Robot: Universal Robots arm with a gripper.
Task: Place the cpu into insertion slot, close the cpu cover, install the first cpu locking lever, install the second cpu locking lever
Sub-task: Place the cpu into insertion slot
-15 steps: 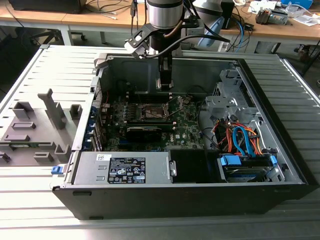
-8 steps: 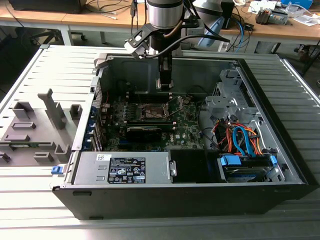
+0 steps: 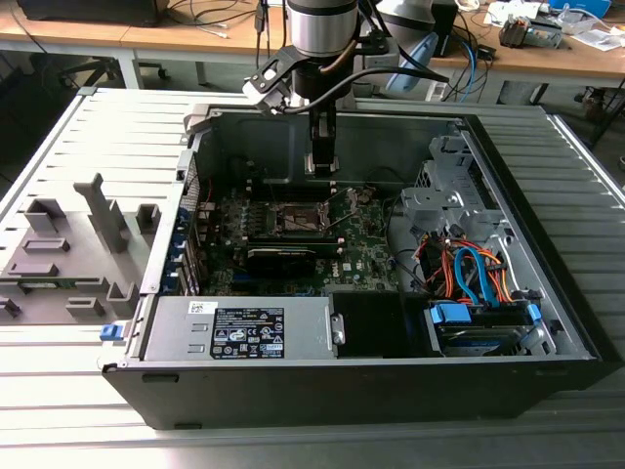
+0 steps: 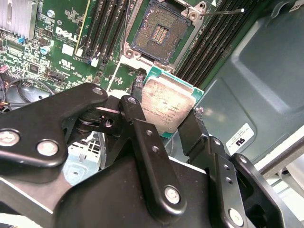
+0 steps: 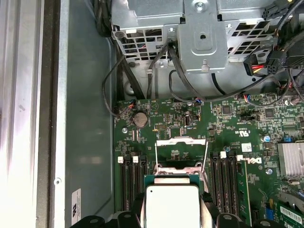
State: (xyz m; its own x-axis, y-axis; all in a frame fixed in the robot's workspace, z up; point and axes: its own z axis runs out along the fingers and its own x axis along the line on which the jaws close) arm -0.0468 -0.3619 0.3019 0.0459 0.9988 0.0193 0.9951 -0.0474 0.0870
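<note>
One end effector (image 4: 167, 100) grips one cpu (image 4: 167, 108) near one insertion slot (image 4: 159, 33).

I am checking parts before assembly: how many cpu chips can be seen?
1. The cpu is held in the claw, near the empty socket; others may lie hidden.

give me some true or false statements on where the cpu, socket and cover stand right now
1. The cpu is clamped between the jaws of the gripper. True.
2. The cpu already sits in the socket. False: the socket is bare, and the cpu is held clear of it.
3. The cpu cover is shut over the socket. False: it stands open, tilted up from the board.
4. The gripper hangs inside an open computer case. True.
</note>
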